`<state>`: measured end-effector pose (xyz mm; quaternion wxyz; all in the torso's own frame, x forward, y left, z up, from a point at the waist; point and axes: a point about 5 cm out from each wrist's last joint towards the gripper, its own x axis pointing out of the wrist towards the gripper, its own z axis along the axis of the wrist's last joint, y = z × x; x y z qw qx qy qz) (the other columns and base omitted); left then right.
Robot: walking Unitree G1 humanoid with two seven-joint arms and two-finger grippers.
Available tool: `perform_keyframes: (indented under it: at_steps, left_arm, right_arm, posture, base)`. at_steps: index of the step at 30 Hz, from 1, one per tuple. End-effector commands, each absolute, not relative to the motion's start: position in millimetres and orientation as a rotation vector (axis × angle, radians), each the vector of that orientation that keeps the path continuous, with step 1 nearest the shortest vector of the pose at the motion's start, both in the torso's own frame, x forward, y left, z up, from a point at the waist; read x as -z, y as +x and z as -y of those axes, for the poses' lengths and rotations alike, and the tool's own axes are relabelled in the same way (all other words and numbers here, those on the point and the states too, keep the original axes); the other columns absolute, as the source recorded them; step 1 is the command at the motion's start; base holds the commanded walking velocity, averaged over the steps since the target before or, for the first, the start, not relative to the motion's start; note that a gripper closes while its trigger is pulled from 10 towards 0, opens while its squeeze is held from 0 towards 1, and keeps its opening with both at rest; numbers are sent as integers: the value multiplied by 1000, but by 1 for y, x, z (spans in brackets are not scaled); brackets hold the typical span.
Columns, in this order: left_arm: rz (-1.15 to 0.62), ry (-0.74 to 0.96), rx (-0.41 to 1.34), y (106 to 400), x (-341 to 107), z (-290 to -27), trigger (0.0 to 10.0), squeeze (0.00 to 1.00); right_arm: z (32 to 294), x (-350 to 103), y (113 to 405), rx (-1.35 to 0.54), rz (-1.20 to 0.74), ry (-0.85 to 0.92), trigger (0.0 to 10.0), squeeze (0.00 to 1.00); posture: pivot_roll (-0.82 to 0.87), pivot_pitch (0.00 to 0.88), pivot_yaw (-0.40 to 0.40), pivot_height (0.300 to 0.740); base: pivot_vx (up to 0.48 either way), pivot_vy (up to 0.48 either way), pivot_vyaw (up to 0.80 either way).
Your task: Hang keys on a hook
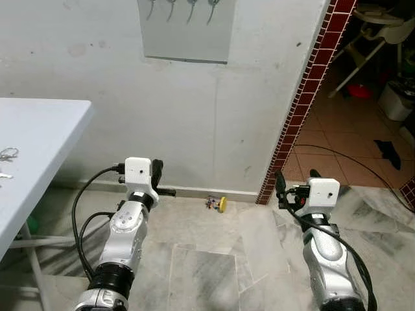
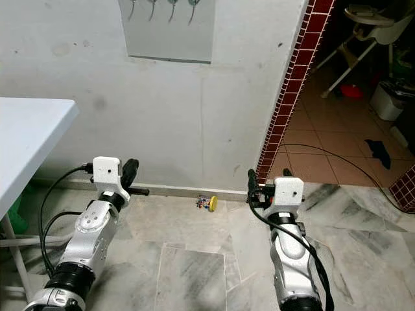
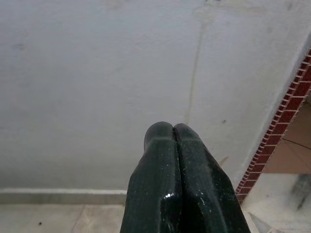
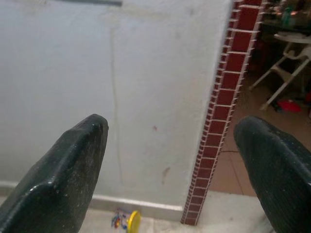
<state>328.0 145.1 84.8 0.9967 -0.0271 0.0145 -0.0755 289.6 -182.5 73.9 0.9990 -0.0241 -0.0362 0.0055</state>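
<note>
A grey panel (image 1: 186, 32) on the white wall carries several metal hooks (image 1: 171, 9) at the top of the head views. A small metal bunch that looks like keys (image 1: 7, 155) lies on the white table, at the left edge of the picture. A small colourful bunch with a yellow disc (image 1: 218, 204) lies on the floor by the skirting, between my arms. My left gripper (image 3: 173, 127) is shut with nothing in it, held low and pointing at the wall (image 1: 157, 172). My right gripper (image 4: 172, 121) is open and empty, also low (image 1: 280, 183).
A red-brick tiled wall edge (image 1: 305, 97) marks a doorway on the right. Beyond it are a white high chair (image 1: 379, 26), a white bin (image 1: 397, 100) and a black cable (image 1: 353, 161) on the tiles. The table's legs (image 1: 31, 259) stand at my left.
</note>
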Motion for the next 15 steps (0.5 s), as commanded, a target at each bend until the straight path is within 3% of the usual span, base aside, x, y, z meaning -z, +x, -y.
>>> perform_keyframes:
  at_steps: [1,15]
  left_arm:
    - [-40,-46,140,327,-84,-150,10000,0]
    - [-45,-57,151,326,-83,-151,10000,0]
  right_arm:
    - [179,-81,291,-27,93,-59,10000,0]
    - [178,-79,291,-34,67,-59,10000,0]
  posture:
    - [-20,16,-8,740]
    - [-14,4,-12,740]
  base:
    - [0,0,800]
    - [0,0,800]
